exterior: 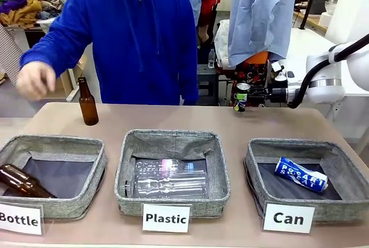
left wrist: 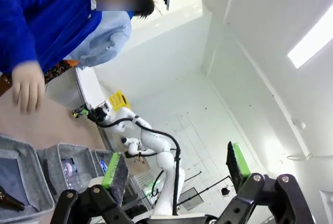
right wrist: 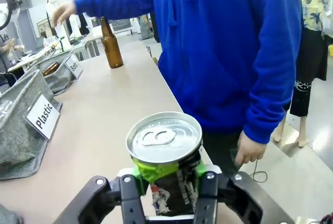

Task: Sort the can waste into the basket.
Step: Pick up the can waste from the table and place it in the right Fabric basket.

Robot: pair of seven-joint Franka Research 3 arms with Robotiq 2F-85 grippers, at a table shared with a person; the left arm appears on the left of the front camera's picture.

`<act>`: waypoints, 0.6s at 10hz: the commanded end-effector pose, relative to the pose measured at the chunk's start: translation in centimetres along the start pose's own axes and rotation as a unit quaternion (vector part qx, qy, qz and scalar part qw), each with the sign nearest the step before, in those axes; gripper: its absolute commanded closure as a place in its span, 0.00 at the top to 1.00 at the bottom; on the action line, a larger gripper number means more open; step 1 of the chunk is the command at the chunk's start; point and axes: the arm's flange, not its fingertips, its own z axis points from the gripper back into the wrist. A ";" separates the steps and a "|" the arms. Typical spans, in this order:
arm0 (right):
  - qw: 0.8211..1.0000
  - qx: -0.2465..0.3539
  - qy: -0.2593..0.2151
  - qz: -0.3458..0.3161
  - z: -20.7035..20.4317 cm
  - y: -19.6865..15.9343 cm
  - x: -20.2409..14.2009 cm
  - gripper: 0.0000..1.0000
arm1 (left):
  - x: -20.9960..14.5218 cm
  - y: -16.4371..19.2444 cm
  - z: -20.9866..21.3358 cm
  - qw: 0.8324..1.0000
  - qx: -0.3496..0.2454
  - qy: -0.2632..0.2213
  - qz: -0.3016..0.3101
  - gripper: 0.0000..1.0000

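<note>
While the left end effector (left wrist: pixel 177 169) hangs spread and empty, the right end effector (exterior: pixel 249 94) pinches the dark can (exterior: pixel 240 97) above the counter (exterior: pixel 173 118), the blue can (exterior: pixel 300 174) lying in the Can basket (exterior: pixel 351 176).

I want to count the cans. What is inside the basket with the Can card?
One blue Pocari Sweat can lies on its side in the Can basket. The basket's near wall hides a strip of floor. The other can is in the right pincer.

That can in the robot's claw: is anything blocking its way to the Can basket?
Nothing visible. The right gripper holds the dark can above the table's far edge; the Can basket, holding a blue can, lies open below and nearer.
</note>
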 end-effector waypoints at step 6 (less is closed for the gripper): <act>0.958 0.023 0.241 -0.152 10.5 20.6 12.1 0.00 | -8.2 8.5 -10.5 0.970 0.127 0.198 -0.061 1.00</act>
